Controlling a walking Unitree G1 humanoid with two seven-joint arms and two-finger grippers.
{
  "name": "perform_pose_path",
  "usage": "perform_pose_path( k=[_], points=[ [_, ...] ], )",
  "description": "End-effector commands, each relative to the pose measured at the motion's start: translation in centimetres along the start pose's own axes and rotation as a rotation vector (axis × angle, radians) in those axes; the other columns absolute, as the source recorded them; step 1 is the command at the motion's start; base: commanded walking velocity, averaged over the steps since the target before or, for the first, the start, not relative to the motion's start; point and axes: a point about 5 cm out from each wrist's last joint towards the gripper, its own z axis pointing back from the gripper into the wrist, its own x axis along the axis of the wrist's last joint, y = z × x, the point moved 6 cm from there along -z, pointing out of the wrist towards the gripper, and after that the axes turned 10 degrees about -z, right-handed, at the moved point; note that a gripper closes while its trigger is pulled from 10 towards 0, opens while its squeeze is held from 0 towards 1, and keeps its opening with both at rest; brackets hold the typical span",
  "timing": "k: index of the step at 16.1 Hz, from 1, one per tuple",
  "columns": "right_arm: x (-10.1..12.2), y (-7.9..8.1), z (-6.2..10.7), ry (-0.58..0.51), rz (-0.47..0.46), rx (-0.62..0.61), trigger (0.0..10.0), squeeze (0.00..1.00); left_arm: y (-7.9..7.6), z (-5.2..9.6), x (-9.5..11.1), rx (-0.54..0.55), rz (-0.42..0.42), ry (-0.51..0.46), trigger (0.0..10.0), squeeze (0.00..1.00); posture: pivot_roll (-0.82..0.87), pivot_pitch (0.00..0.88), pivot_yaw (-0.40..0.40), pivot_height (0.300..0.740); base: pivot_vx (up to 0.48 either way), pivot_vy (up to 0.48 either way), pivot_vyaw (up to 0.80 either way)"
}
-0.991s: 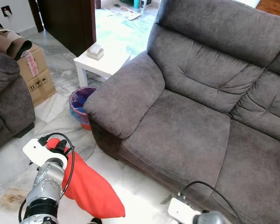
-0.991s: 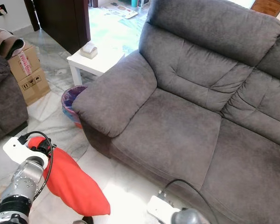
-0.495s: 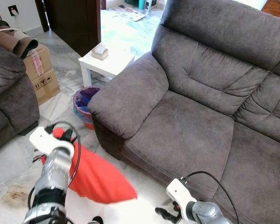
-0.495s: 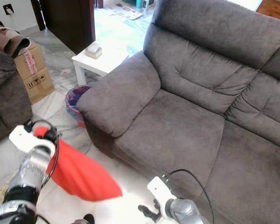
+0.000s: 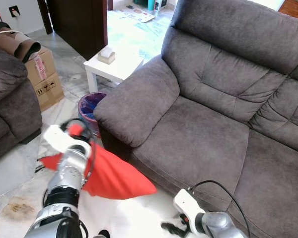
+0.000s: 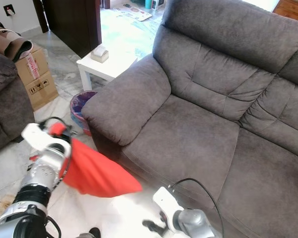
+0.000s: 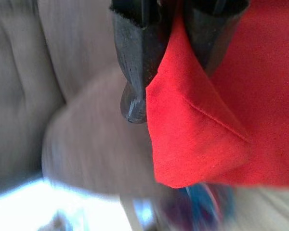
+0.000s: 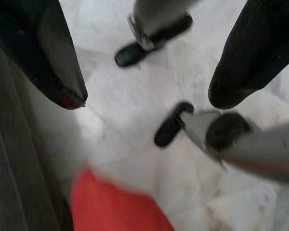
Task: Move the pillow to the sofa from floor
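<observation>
Behind the left gripper (image 7: pixel 176 57), red pillow (image 5: pixel 114 176) corner, partly hidden.

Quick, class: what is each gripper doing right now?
Left gripper: shut on the red pillow.
Right gripper: open, holding nothing.

Right tool (image 8: pixel 147 96) fingers spread apart, red pillow (image 8: pixel 113 204) below, marble floor (image 8: pixel 149 168)

Red pillow (image 5: pixel 114 176) — grey sofa (image 5: pixel 213 114)
</observation>
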Motion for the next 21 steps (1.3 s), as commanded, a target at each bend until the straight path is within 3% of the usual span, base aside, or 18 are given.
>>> perform_pose_path(
  k=[1,4,5,6,9,12,15,18,21],
  points=[
    [0.0,-0.1,0.2,-0.011,-0.024,-0.006,10.0,0.0,-3.4,-0.3,-1.3,-0.135,-0.029,0.063,10.0,0.0,0.12,0.162,-0.105,0.74,0.0,0.0,0.0],
    [-0.6,-0.1,0.2,0.0,-0.021,-0.012,10.0,0.0,-5.7,0.8,-6.5,-0.29,-0.13,0.269,10.0,0.0,0.1,0.162,-0.102,0.74,0.0,0.0,0.0],
    [-0.8,-0.6,0.5,0.006,-0.022,-0.033,10.0,0.0,-7.1,1.3,-7.7,-0.374,-0.215,0.306,10.0,0.0,0.1,0.161,-0.101,0.74,0.0,0.0,0.0],
    [-0.9,-0.9,0.8,0.009,-0.028,-0.047,10.0,0.0,-7.3,1.3,-7.5,-0.382,-0.249,0.288,10.0,0.0,0.1,0.161,-0.101,0.74,0.0,0.0,0.0],
    [-0.8,-2.8,1.5,-0.005,-0.052,-0.142,10.0,0.0,-8.5,1.0,-6.4,-0.403,-0.224,0.244,10.0,0.0,0.1,0.148,-0.1,0.74,0.0,0.0,0.0],
    [0.1,-5.5,2.4,-0.101,-0.198,-0.319,10.0,0.0,-9.0,1.0,-6.4,-0.425,-0.216,0.247,10.0,0.0,0.1,0.116,-0.071,0.74,0.0,0.0,0.0],
    [-1.6,-5.3,2.4,-0.12,-0.306,-0.361,10.0,0.0,-8.4,1.0,-6.5,-0.417,-0.206,0.256,10.0,0.0,0.08,0.095,-0.004,0.74,0.0,0.0,0.0],
    [-3.0,-5.2,2.5,-0.112,-0.352,-0.389,10.0,0.0,-8.5,0.9,-6.3,-0.42,-0.215,0.262,10.0,0.0,0.07,0.098,0.026,0.74,0.0,0.0,0.0],
    [-3.4,-6.4,3.5,-0.118,-0.369,-0.456,10.0,0.0,-8.9,0.7,-5.6,-0.427,-0.214,0.252,10.0,0.0,0.06,0.099,0.051,0.74,0.0,0.0,0.0]
  ],
)
